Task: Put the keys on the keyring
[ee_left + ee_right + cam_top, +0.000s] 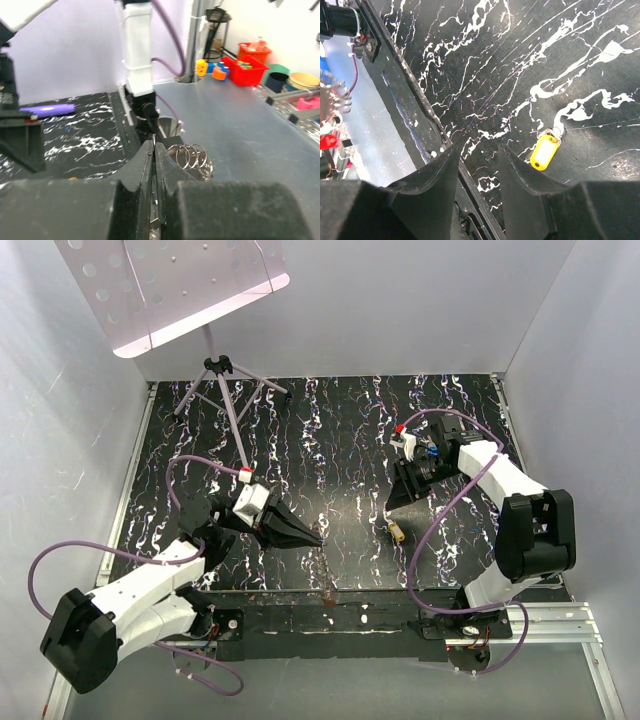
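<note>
Left pincer (pixel 154 146) clenched, silver rings (pixel 192 157) just beside its tip; right pincer (pixel 477 152) released over marbled table (pixel 520 60), yellow-headed key (pixel 545 154) beside one finger.

Yellow-headed key (pixel 545 154) flat on table (pixel 520 60)

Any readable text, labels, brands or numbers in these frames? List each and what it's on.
No text can be read in any view.
yellow key tag: its white insert looks blank.
purple marker: too blurred to read any print.
red bins: far off and soft, no print can be made out.
</note>
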Robot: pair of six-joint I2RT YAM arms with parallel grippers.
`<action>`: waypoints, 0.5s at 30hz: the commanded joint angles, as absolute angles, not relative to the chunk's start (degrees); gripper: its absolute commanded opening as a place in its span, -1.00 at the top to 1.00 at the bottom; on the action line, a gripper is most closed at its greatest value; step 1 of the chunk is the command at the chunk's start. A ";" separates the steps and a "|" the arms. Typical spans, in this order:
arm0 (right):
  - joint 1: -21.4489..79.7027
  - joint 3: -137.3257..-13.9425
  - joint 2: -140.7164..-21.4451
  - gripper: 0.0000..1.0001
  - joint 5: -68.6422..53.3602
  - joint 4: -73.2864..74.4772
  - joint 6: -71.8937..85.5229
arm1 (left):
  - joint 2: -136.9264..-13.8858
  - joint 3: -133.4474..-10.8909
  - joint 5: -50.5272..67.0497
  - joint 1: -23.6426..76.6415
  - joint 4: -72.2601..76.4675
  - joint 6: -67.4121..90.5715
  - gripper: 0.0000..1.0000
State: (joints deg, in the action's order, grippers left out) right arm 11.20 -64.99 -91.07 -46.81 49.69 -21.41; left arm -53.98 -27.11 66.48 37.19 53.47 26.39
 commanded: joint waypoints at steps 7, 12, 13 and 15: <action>10.90 -66.45 -87.72 0.10 -50.01 51.24 -23.73 | -53.88 -36.73 74.71 36.91 61.01 34.64 1.00; 10.90 -66.36 -87.71 0.10 -50.18 51.33 -23.91 | -52.30 -37.70 74.79 37.00 57.49 32.26 1.00; 10.90 -66.36 -87.71 0.10 -50.19 51.33 -23.91 | -52.12 -37.79 74.71 37.00 57.13 31.99 1.00; 10.90 -66.36 -87.71 0.10 -50.27 51.42 -24.08 | -51.77 -37.79 74.62 36.91 57.04 31.99 1.00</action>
